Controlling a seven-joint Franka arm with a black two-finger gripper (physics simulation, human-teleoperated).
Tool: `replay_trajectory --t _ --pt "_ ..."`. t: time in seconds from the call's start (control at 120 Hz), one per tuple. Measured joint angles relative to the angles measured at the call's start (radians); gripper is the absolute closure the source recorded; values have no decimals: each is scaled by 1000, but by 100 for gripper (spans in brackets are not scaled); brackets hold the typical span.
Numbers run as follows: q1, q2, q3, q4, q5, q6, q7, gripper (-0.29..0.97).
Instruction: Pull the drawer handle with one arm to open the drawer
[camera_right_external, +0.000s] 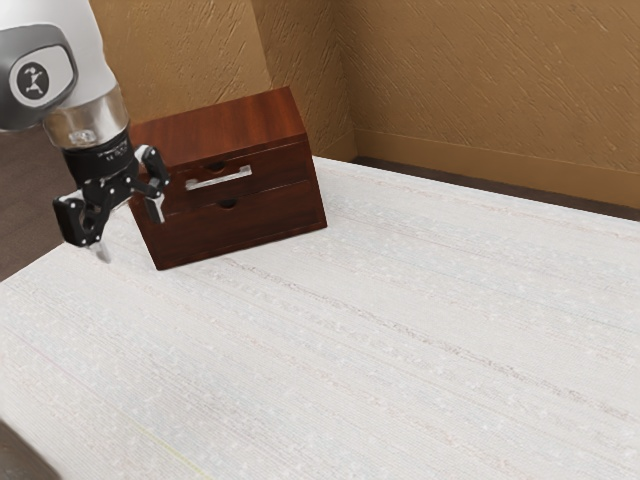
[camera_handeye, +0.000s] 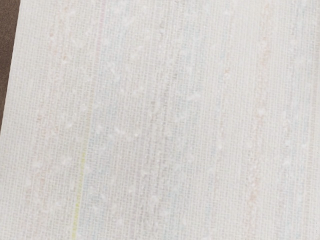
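A small dark-wood cabinet (camera_right_external: 225, 130) stands at the back of the table, toward the exterior view's left. It has two drawer fronts, one above the other. The upper drawer (camera_right_external: 275, 168) carries a pale metal bar handle (camera_right_external: 218, 179), and its front looks flush with the cabinet. My black gripper (camera_right_external: 130, 233) hangs open just off the cabinet's left end, pointing down above the table. Nothing is between its fingers, and it is short of the handle on the exterior view's left. The wrist view looks straight down on the table's cloth (camera_handeye: 170, 125).
The white cloth-covered table (camera_right_external: 400, 340) spreads wide in front of and to the right of the cabinet. Its edge lies close to my hand, with dark floor (camera_handeye: 6, 60) beyond it. Tan walls (camera_right_external: 480, 80) rise behind the table.
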Motion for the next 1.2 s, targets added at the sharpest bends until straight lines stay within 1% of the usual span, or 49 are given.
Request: replay_trajectory --t 0.183,0.358,0.475,0.767,0.817,1.05,1.2 --pt "-32 73 1 14 -12 106 -82 0" --pt "-33 124 2 17 -10 203 -246 0" --pt "-39 180 7 63 -8 246 -348 0" --pt "-28 269 20 143 31 300 -531 0" --pt "-29 296 21 175 33 306 -554 0" --pt "-30 381 22 244 46 326 -632 0" --pt "-31 428 20 292 84 335 -665 0"
